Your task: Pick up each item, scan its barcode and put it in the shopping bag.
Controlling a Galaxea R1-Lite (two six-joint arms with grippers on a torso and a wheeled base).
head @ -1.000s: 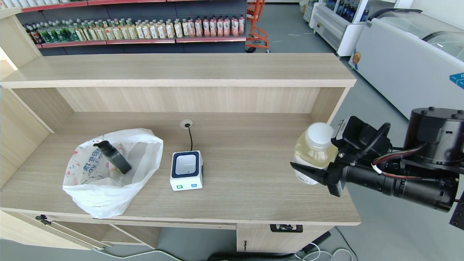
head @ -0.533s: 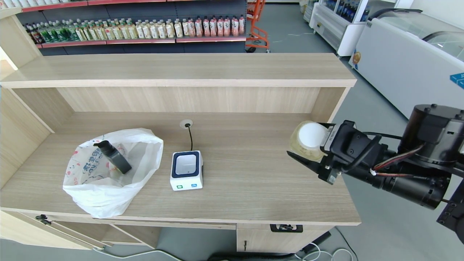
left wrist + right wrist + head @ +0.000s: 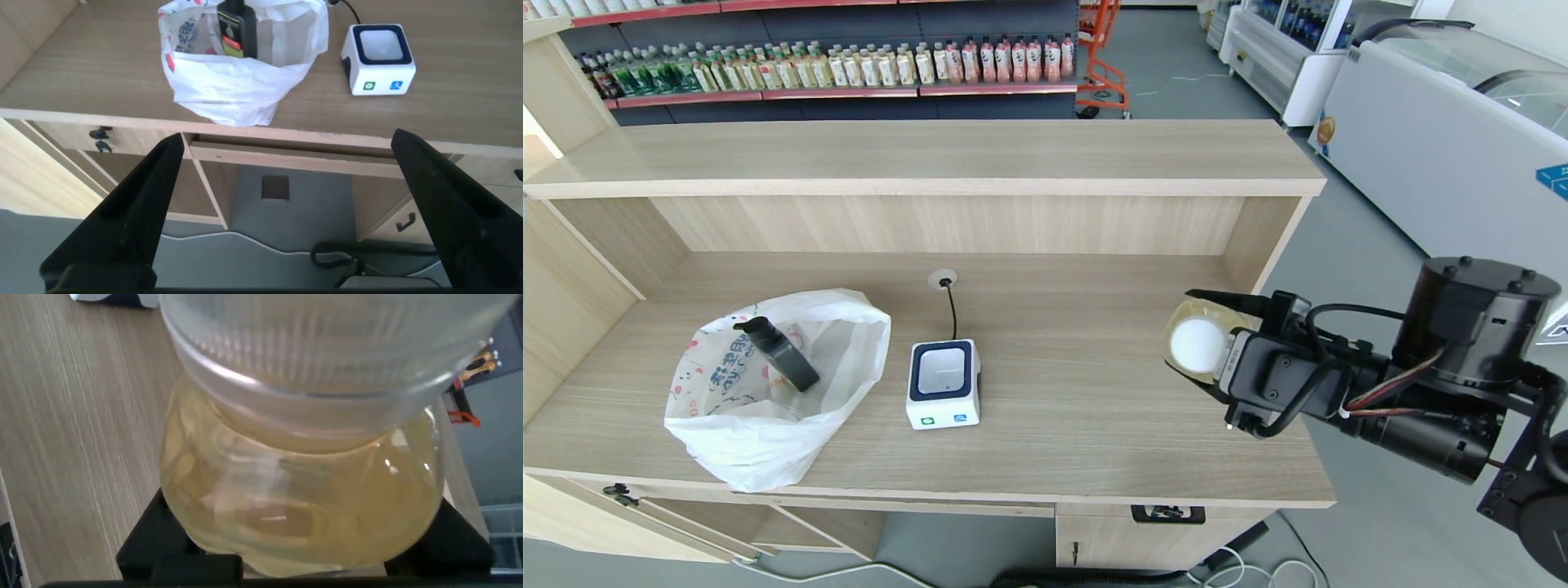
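My right gripper [image 3: 1205, 343] was clamped on the yellowish drink bottle [image 3: 298, 490], cap pointing toward the scanner [image 3: 943, 384], well apart to its right. I judged it not yet scanned. One dark pump bottle [image 3: 780, 353] was bagged in the shopping bag [image 3: 768, 416], left of the scanner. My left gripper [image 3: 286, 143] was spread, empty.

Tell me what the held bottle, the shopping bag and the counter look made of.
The bottle: likely clear glossy plastic; see-through wall over yellowish liquid, ribbed whitish cap. The shopping bag: thin white plastic film; crumpled, translucent, printed. The counter: matte wood-look laminate or veneer; even grain, can't tell which.
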